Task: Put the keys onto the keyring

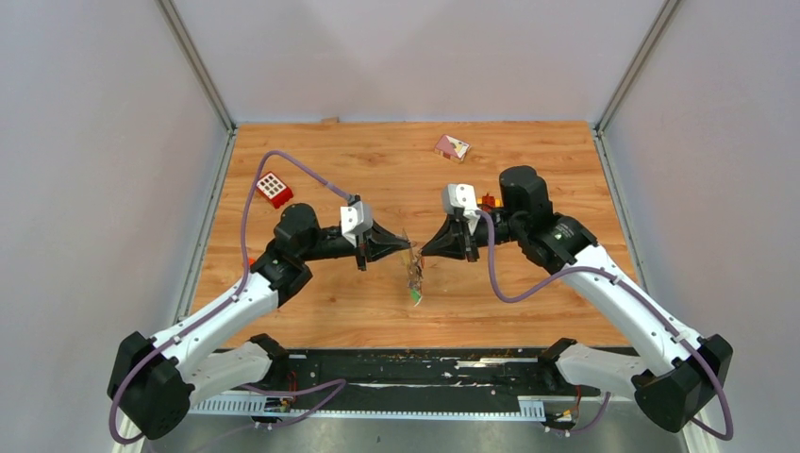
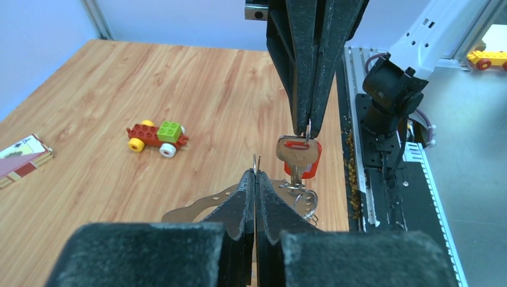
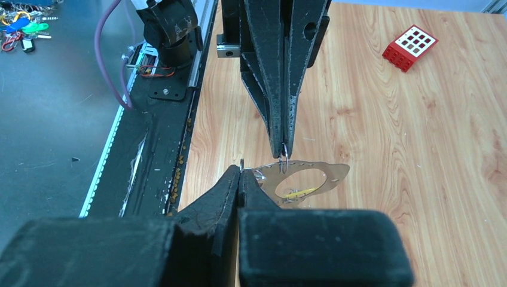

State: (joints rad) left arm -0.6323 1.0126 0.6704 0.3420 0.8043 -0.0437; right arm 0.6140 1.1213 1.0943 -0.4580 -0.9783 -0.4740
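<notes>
Where the two arms meet over the middle of the table, the left gripper is closed tight. It nips the fine wire at the top edge of the keyring, which hangs below its tip. The right gripper, tip just beside the left's, is closed too, pinching the small loop of a red key (it dangles head up right under the fingertips). More keys hang in the same bunch, among them a yellow key. Well to the left lies a red block, and a toy car sits near the right arm.
</notes>
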